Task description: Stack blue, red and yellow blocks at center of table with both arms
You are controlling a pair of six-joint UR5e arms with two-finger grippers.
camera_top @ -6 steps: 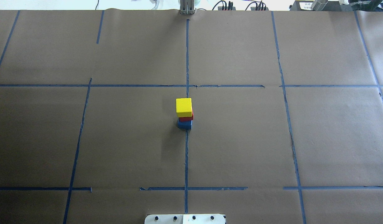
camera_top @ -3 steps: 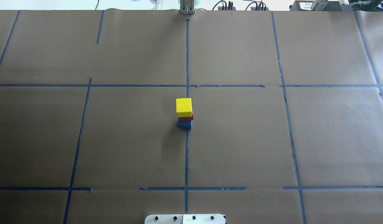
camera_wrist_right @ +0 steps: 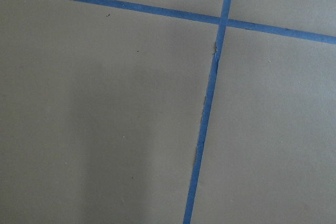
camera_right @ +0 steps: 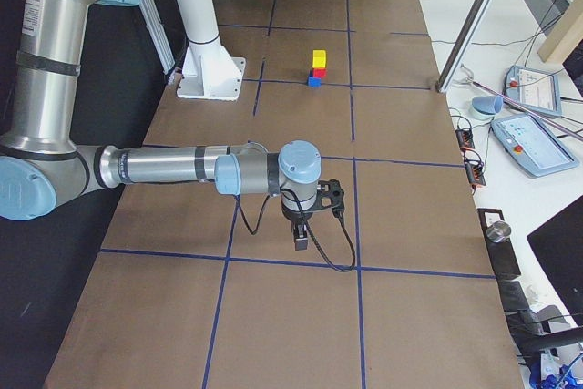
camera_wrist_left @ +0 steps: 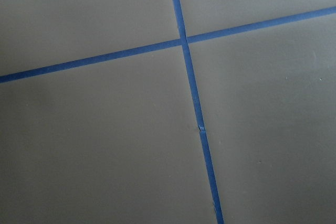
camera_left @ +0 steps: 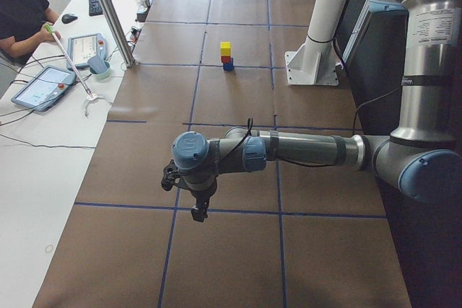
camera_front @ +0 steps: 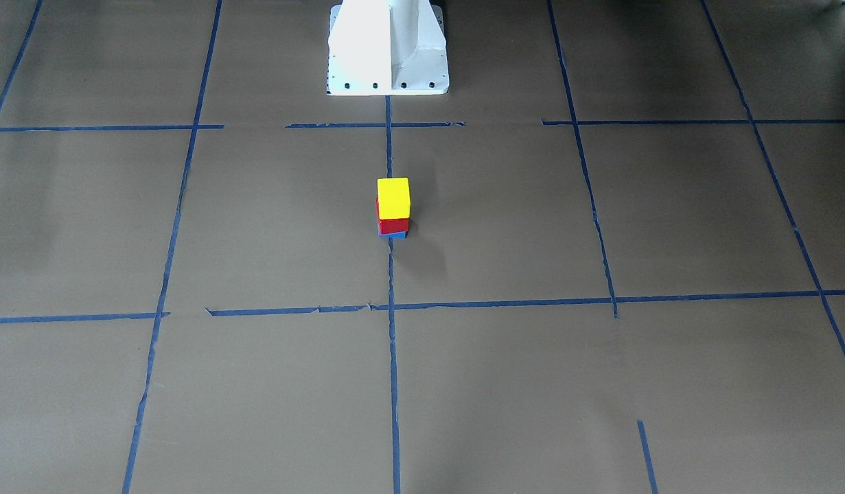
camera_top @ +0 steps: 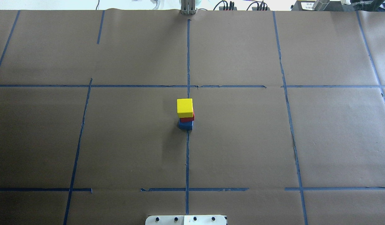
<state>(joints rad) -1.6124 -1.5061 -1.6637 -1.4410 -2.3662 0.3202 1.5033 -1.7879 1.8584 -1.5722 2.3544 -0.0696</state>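
Note:
The three blocks stand as one tower at the middle of the table (camera_top: 242, 140), on a blue tape line: the blue block (camera_top: 185, 125) at the bottom, the red block (camera_top: 187, 118) on it, the yellow block (camera_top: 184, 106) on top. The front view shows the same order, yellow (camera_front: 393, 197) over red (camera_front: 393, 225) over blue (camera_front: 395, 234). Both grippers hang far from the tower, toward the table's two ends. My left gripper (camera_left: 198, 210) and right gripper (camera_right: 301, 241) show only in the side views, so I cannot tell if they are open or shut. Both wrist views show only paper and tape.
The white pedestal (camera_front: 388, 48) stands at the robot's edge of the table. A metal post (camera_left: 108, 12) rises at the far edge. A person (camera_left: 22, 12) sits at a side table with tablets (camera_left: 40, 86). Another tablet (camera_right: 533, 88) lies beside the table.

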